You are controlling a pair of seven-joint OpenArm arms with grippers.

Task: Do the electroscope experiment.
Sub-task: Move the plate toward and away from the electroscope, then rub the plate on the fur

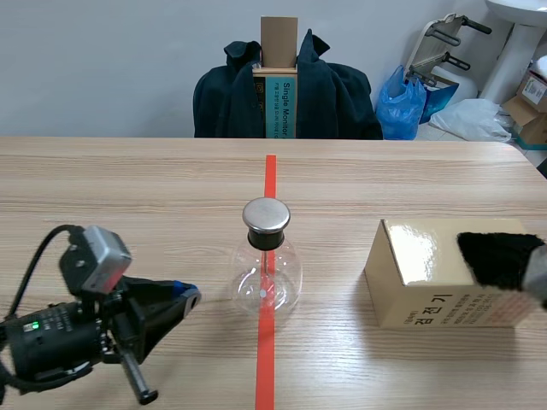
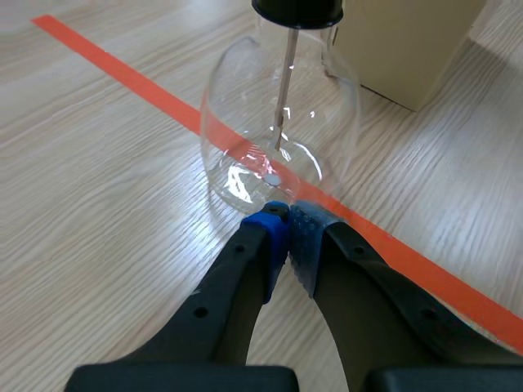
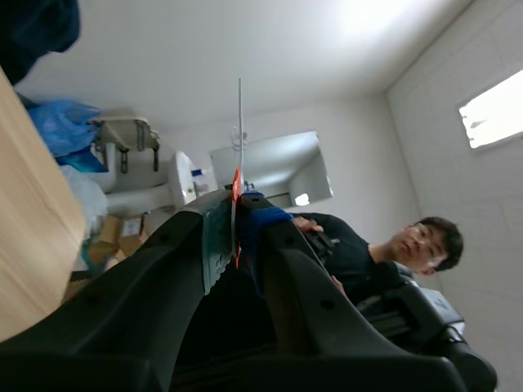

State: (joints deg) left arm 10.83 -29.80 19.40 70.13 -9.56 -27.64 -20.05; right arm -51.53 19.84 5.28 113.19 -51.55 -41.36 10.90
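The electroscope (image 1: pixel 267 273) is a round glass flask with a black neck and a metal cap (image 1: pixel 266 216), standing on the red tape line at the table's middle. In the left wrist view a thin metal rod hangs inside the flask (image 2: pixel 278 131). My left gripper (image 1: pixel 190 297) lies low to the flask's left, shut on nothing, its tips (image 2: pixel 286 214) almost at the glass base. My right gripper (image 3: pixel 237 208) points roughly level toward the room's wall, shut on a thin clear strip (image 3: pixel 239 139) with a red mark. Only a grey part of the right arm (image 1: pixel 538 278) shows at the scene's edge.
A tan cardboard box (image 1: pixel 427 282) stands right of the flask with a black furry cloth (image 1: pixel 500 259) on top. A chair with a dark jacket (image 1: pixel 333 98) is behind the table. A person (image 3: pixel 409 245) shows in the right wrist view.
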